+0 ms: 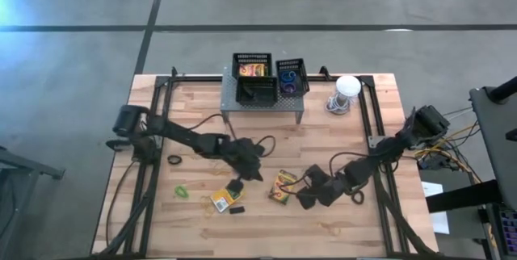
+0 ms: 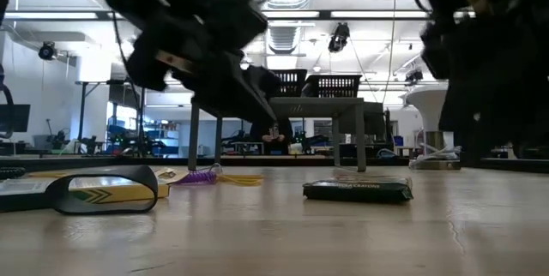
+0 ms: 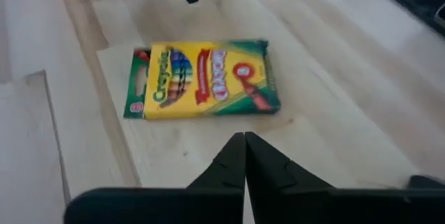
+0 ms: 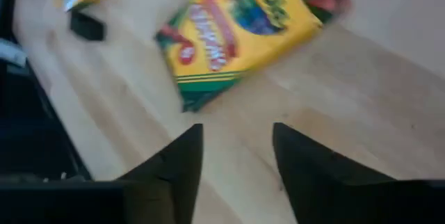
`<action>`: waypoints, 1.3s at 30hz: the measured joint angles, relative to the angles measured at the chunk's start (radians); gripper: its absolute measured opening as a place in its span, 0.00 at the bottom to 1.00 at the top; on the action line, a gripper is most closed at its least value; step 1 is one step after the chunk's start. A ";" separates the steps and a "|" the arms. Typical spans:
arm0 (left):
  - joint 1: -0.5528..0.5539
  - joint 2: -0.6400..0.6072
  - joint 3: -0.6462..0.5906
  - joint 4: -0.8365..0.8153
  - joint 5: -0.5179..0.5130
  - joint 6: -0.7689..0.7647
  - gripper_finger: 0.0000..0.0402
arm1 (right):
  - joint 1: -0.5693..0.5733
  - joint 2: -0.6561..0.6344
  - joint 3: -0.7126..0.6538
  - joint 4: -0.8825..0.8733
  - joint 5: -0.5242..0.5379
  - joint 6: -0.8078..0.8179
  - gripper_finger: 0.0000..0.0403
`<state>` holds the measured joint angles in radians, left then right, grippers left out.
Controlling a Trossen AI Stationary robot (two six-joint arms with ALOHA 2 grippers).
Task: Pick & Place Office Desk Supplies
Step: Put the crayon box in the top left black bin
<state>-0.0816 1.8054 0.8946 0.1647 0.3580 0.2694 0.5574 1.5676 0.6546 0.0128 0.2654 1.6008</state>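
A yellow-and-green crayon box lies flat on the table between my two grippers; it also shows in the left wrist view and the right wrist view. My left gripper hovers to the left of it, shut and holding nothing. My right gripper is just right of it, open, with the box ahead of its fingers. A second crayon box and a tiny black block lie below the left gripper. Three black baskets sit on the grey shelf.
A green rubber band and a black one lie on the left part of the table; purple and yellow bands lie farther back. The grey shelf stands at the far edge, with a white round object to its right.
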 joint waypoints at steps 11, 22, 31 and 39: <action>0.039 0.176 0.102 0.024 0.093 0.025 0.01 | 0.003 0.183 -0.013 0.239 0.146 0.157 0.56; 0.043 0.295 0.149 0.112 0.125 0.011 0.01 | -0.014 0.213 -0.009 0.259 0.178 0.176 0.53; 0.043 0.297 0.147 0.130 0.126 0.010 0.01 | -0.038 0.215 -0.010 0.268 0.212 0.172 0.53; 0.043 0.297 0.147 0.135 0.126 -0.024 0.01 | -0.095 0.219 -0.007 0.306 0.239 0.100 0.53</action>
<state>-0.0391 2.1029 1.0416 0.2993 0.4839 0.2454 0.4620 1.7865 0.6479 0.3184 0.5039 1.7009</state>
